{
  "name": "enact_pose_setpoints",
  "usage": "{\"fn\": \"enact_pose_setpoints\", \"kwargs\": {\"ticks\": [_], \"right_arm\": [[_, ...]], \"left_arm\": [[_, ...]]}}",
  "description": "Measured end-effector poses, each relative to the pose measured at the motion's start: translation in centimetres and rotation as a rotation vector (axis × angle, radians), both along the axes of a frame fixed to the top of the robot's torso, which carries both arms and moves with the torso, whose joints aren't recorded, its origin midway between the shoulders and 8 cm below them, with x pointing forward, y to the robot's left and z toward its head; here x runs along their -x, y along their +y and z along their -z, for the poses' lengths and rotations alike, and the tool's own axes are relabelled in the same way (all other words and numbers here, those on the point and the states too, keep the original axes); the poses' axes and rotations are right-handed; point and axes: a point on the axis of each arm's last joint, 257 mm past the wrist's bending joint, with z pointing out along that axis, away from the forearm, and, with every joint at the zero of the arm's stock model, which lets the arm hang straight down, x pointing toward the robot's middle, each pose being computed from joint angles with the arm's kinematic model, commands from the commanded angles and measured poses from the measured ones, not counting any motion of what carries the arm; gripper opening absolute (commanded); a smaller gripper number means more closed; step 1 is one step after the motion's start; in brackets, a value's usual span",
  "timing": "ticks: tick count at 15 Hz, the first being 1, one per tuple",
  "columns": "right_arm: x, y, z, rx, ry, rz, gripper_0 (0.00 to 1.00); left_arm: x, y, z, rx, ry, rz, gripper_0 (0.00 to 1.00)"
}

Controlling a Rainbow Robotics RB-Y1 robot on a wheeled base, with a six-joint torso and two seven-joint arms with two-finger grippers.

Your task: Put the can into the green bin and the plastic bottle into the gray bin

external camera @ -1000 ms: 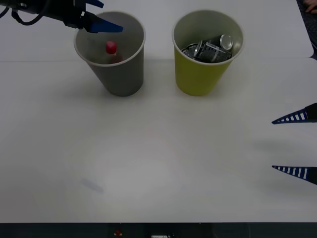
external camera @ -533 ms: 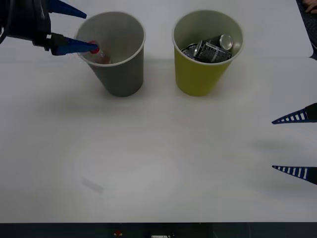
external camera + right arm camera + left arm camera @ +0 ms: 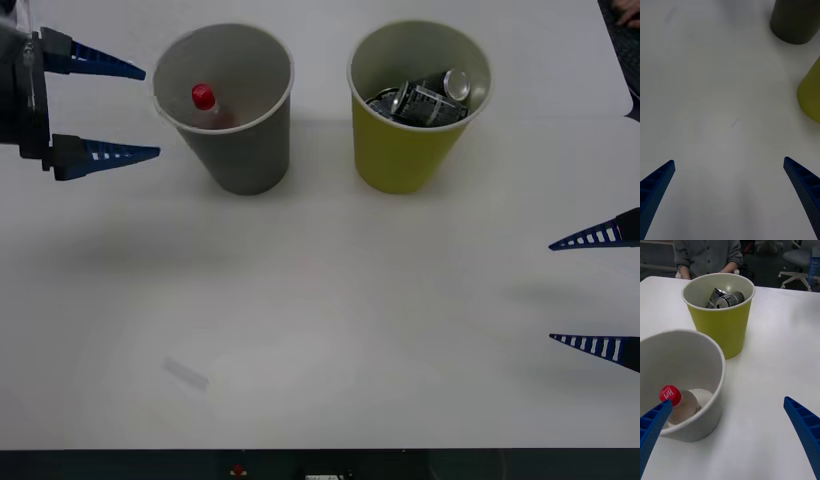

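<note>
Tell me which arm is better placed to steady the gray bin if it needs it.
Left. The left hand hangs open right beside the gray bin, which holds the plastic bottle. The right hand is open at the table's far right edge, beyond the green bin.

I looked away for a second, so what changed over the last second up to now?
The left gripper drew back from over the gray bin to its left side, jaws open, leaving the plastic bottle standing inside. The green bin with its cans, and the open right gripper, stayed put.
</note>
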Motion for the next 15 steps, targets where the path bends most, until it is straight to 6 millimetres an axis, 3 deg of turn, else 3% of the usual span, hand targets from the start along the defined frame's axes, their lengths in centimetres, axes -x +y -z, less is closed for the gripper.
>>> {"fn": "enact_pose_setpoints", "kwargs": {"ticks": [5, 15], "right_arm": [[0.0, 0.0, 0.0, 0.000, 0.000, 0.000, 1.00], [0.0, 0.0, 0.0, 0.000, 0.000, 0.000, 1.00]], "left_arm": [[3.8, 1.1, 2.2, -0.031, -0.016, 0.028, 1.00], [8.6, 5.6, 9.5, -0.155, -0.011, 0.081, 1.00]]}}
